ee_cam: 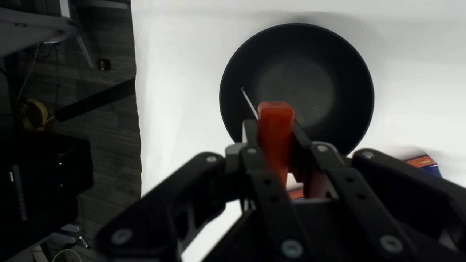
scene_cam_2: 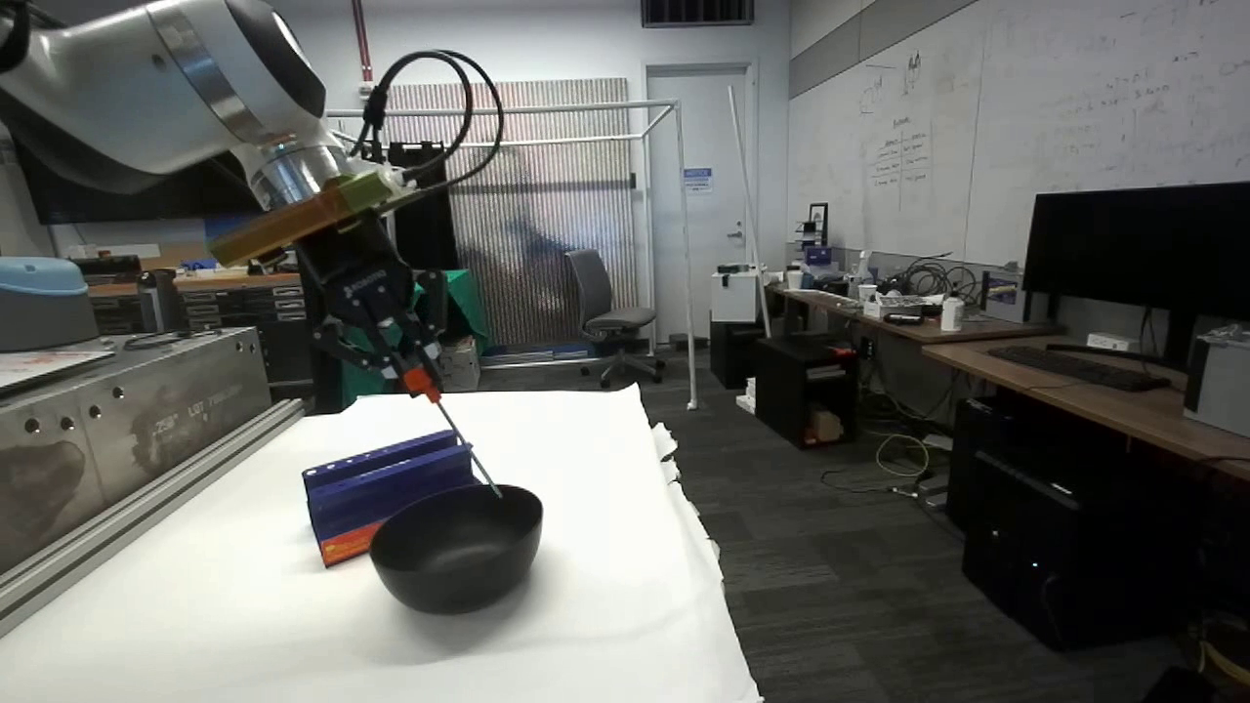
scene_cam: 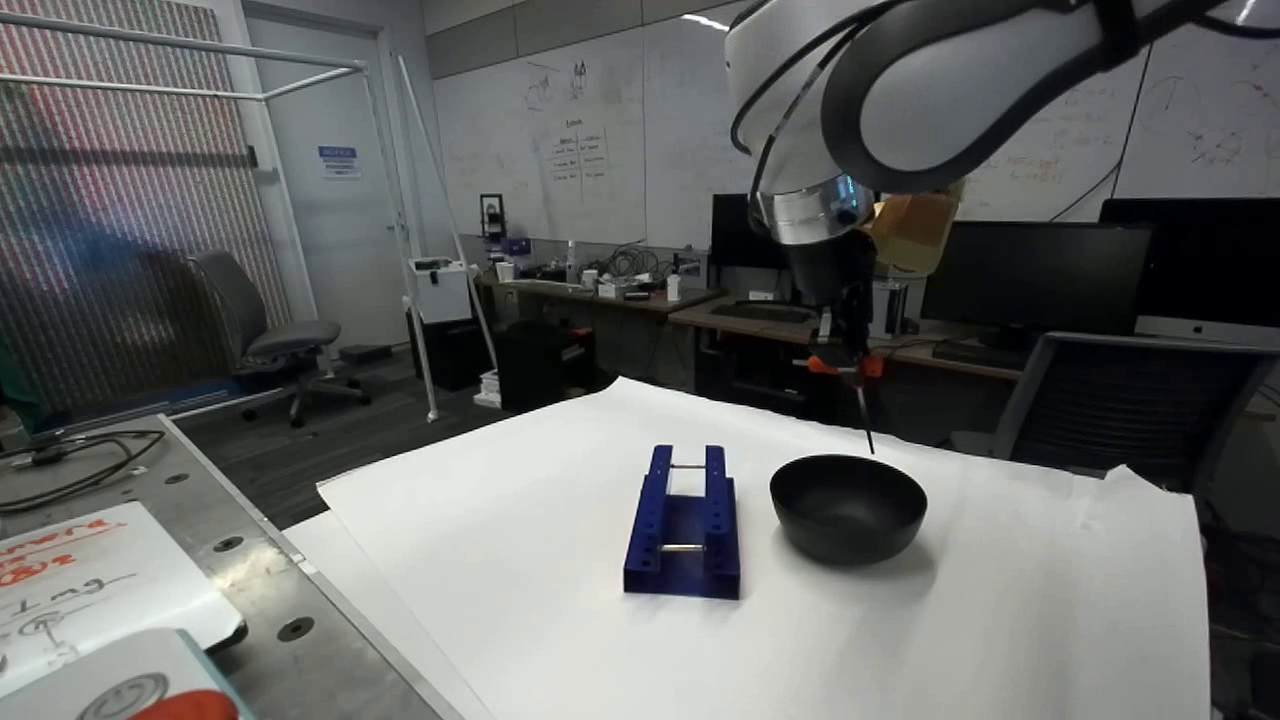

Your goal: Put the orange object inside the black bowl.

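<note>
Evidently at the placing step, the gripper (ee_cam: 275, 134) is clamped on the orange object (scene_cam_2: 422, 382), the black bowl (scene_cam_2: 454, 586) below and ahead of it. Next it should centre, lower and release; whether the thin shaft (scene_cam_2: 469, 448) reaches into the bowl is hard to tell.

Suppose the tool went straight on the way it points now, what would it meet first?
Most likely the black bowl: the tool points down toward it, and the thin rod extending from the orange object it grips would touch first. Depth leaves the exact contact spot unclear.
</note>
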